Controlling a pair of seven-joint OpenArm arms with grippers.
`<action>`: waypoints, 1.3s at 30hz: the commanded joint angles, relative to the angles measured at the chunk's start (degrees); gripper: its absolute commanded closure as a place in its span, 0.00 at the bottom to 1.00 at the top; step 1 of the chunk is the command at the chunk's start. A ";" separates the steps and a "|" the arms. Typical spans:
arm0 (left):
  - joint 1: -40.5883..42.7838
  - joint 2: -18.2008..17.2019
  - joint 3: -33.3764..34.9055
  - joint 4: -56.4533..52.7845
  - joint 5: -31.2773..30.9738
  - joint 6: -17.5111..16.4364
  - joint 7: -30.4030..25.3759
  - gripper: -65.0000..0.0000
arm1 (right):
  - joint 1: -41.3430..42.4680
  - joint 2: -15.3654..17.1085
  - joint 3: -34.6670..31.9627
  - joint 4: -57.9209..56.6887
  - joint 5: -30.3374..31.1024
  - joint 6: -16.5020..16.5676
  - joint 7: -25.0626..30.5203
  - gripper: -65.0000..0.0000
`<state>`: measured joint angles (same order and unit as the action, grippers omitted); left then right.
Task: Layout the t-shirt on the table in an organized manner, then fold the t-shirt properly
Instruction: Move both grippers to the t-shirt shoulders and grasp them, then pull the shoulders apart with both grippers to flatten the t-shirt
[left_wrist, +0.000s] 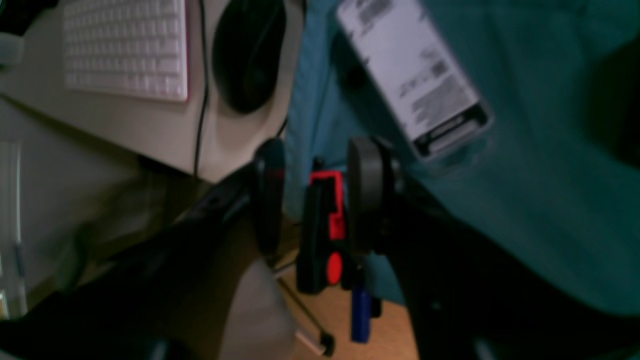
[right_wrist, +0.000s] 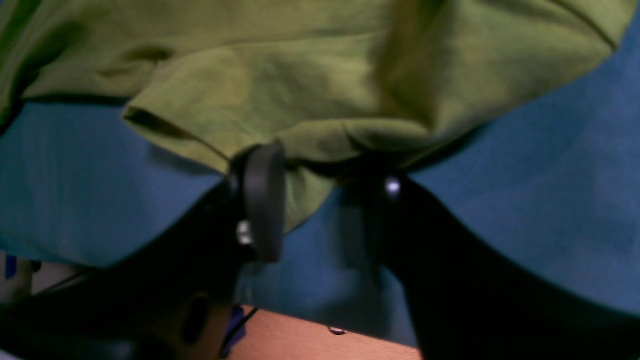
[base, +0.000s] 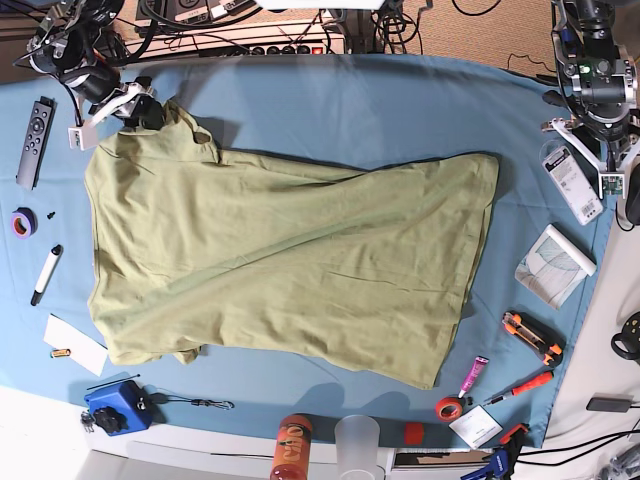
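The olive t-shirt (base: 290, 270) lies spread over the blue table (base: 350, 90), with wrinkles running across it. In the base view my right gripper (base: 143, 110) is at the shirt's far left corner. The right wrist view shows this gripper (right_wrist: 317, 200) with its jaws apart. A hanging fold of the t-shirt (right_wrist: 310, 95) sits between its fingers (right_wrist: 262, 200). My left gripper (left_wrist: 317, 195) hovers open and empty over the table's right edge (left_wrist: 525, 175), away from the shirt. In the base view it (base: 603, 160) is at the top right.
A remote (base: 35, 128), purple tape roll (base: 22, 221), marker (base: 45, 273) and white paper (base: 75, 345) lie left of the shirt. A blue device (base: 115, 410), orange bottle (base: 290, 450) and cup (base: 360, 440) stand along the near edge. A labelled white device (base: 570, 183), box (base: 553, 262) and cutter (base: 530, 336) lie right.
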<state>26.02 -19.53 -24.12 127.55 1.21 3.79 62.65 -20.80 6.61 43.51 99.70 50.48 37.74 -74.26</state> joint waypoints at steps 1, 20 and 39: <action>-0.02 -0.63 -0.44 0.98 -0.28 0.17 -1.20 0.69 | 0.00 0.66 0.31 0.68 0.22 0.11 0.76 0.74; 0.02 2.16 -0.39 0.98 -40.52 -19.26 2.10 0.69 | 0.00 2.03 7.02 7.80 2.60 2.26 -1.44 1.00; 1.40 6.56 -0.39 -5.84 -40.92 -23.37 -6.80 0.67 | -0.33 4.81 8.94 8.52 4.35 2.26 -4.24 1.00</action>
<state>27.62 -12.60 -24.21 120.79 -38.63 -19.29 56.99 -21.10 10.33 51.96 107.26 54.00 39.94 -79.33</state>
